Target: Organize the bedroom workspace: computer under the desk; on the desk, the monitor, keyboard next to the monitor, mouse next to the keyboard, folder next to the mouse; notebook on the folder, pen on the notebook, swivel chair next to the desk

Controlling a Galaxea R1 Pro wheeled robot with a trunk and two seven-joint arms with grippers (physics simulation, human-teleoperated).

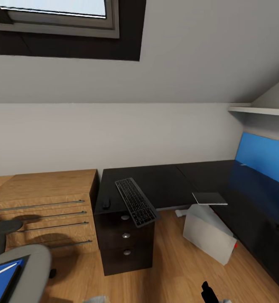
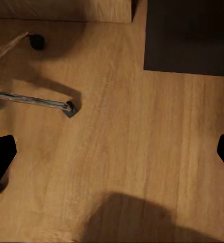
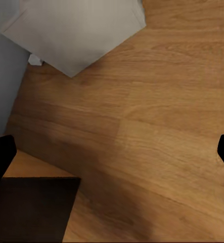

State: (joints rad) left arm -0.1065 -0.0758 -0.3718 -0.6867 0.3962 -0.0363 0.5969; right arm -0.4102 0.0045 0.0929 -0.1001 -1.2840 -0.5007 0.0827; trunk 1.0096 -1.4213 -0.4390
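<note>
While one keyboard [image 1: 135,201] overhangs the desk [image 1: 173,181], one computer [image 1: 206,233] stands upright.

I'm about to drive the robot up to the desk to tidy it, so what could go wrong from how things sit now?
1. The keyboard lies angled with its near end past the desk edge above the drawers; a nudge could tip it off.
2. The small mouse sits near the desk's left edge and could easily be knocked down.
3. The computer stands upright on the floor under the desk; the base might bump it.
</note>
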